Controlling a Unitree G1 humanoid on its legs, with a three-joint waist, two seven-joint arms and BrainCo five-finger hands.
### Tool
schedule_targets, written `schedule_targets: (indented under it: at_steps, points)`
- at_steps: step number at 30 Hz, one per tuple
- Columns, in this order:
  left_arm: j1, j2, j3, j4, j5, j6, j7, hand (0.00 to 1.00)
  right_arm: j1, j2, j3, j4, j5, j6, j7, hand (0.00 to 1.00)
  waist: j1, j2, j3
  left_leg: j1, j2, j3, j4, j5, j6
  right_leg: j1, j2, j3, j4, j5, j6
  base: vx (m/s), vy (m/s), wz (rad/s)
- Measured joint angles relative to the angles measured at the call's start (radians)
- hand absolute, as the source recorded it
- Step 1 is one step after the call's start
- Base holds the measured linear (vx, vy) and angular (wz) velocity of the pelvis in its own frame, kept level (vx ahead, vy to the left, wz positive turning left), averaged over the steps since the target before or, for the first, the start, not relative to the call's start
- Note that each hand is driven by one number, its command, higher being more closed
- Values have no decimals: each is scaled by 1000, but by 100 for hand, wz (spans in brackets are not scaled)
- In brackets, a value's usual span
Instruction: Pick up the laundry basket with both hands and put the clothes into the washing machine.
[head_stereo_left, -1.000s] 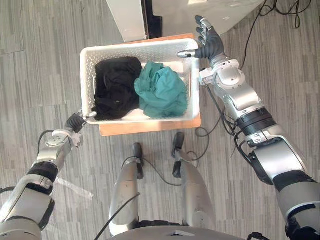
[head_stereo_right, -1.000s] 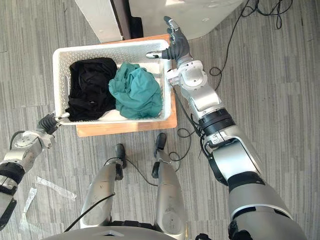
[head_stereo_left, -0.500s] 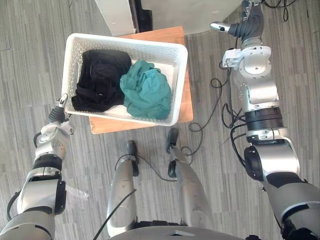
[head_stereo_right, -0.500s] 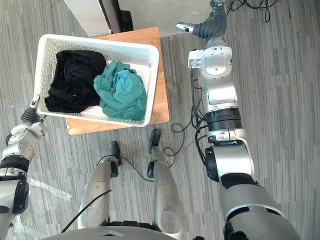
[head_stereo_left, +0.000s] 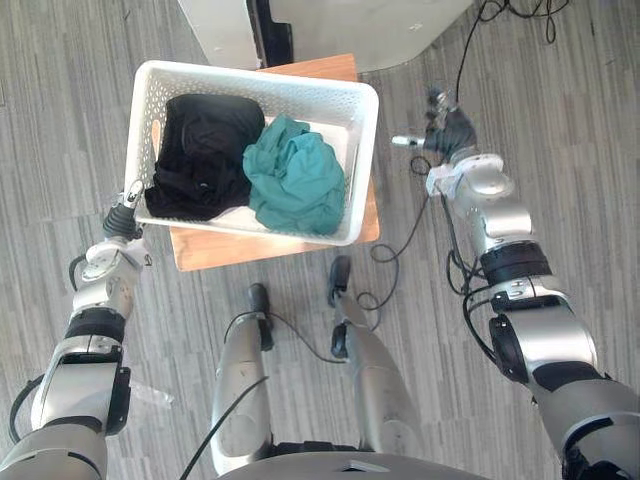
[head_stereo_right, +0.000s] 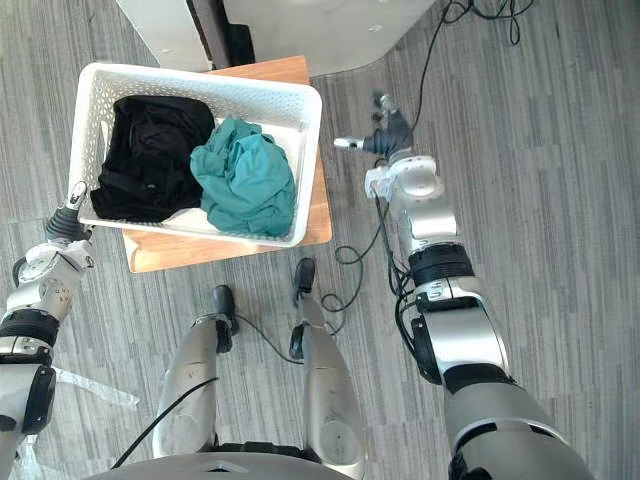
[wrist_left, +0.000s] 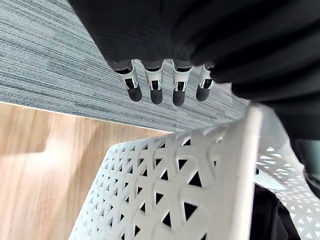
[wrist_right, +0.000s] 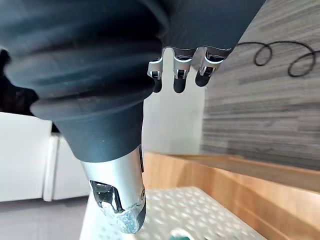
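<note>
A white perforated laundry basket (head_stereo_left: 262, 79) rests on a low wooden stand (head_stereo_left: 272, 245). Black clothes (head_stereo_left: 204, 152) fill its left half and a crumpled teal garment (head_stereo_left: 296, 186) its right half. My left hand (head_stereo_left: 124, 217) is at the basket's near left corner. In the left wrist view its fingers (wrist_left: 156, 89) are straight, just outside the basket wall (wrist_left: 165, 186), holding nothing. My right hand (head_stereo_left: 444, 131) hovers over the floor, well to the right of the basket and apart from it. Its fingers (wrist_right: 176, 76) and thumb (wrist_right: 119, 202) are relaxed and empty.
White appliance panels (head_stereo_left: 345, 25) with a dark gap (head_stereo_left: 270, 24) between them stand just behind the stand. Grey striped floor (head_stereo_left: 560, 120) surrounds everything. Black cables (head_stereo_left: 500, 20) lie on the floor at the far right.
My right hand has come back from beside the white appliance to a spot right of the basket. The left hand stays at the near left corner. The camera has shifted slightly.
</note>
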Motion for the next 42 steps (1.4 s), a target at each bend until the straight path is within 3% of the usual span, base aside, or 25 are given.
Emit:
schedule_targets:
  at_steps: [2, 5, 13, 20, 26, 32, 37, 42]
  points:
    - [-6, 18, -33, -1, -8, -6, -5, 0, 0, -19, 75, 8, 23, 9, 31, 0, 1, 0, 0, -10, 3, -3, 9, -2, 0, 0, 3, -1, -7, 5, -1, 0, 0, 0]
    - [-1, 63, -148, -42, -27, -6, -16, 0, -6, -63, 308, 32, 88, 32, 96, 0, 10, -4, -2, -12, 3, -7, 9, -2, 0, 0, 3, -5, -7, 5, -2, -2, -6, 1]
    - [5, 159, -347, -116, -108, -16, -29, 0, -111, -215, 735, -7, 227, 39, 155, 0, 17, -10, -5, -22, 3, -17, 8, -2, 0, 0, 3, -22, -9, 11, -9, 19, -8, 5]
    - [-36, 240, -518, -115, -117, -17, -42, 0, -213, -279, 923, -9, 288, 39, 170, 0, 20, -11, -6, -22, 5, -20, 9, -1, -1, 2, 4, -24, -9, 11, -9, 0, 0, 0]
    - [-82, 286, -639, -114, -114, -12, -82, 0, -245, -305, 963, -6, 286, 38, 180, 0, 23, -11, -6, -22, 5, -25, 10, -1, -1, 7, 5, -28, -9, 11, -9, 2, -2, 1]
    - [-113, 291, -651, -73, -91, -4, -120, 0, -243, -305, 945, 50, 267, 37, 197, 0, 25, -11, -6, -23, 7, -24, 13, -1, -1, 7, 6, -27, -10, 12, -11, 0, 0, 0]
    - [-124, 251, -573, -8, -33, -4, -141, 0, -238, -277, 754, 222, 210, 38, 189, 0, 24, -11, -6, -26, 12, -18, 26, -2, 0, 4, 10, -21, -12, 19, -12, 1, -3, -5]
    - [-108, 179, -427, 41, -16, -5, -142, 0, -239, -245, 552, 261, 168, 36, 151, 0, 23, -11, -6, -36, 17, 1, 44, -4, 2, -3, 14, 0, -28, 26, 6, -20, -6, -12]
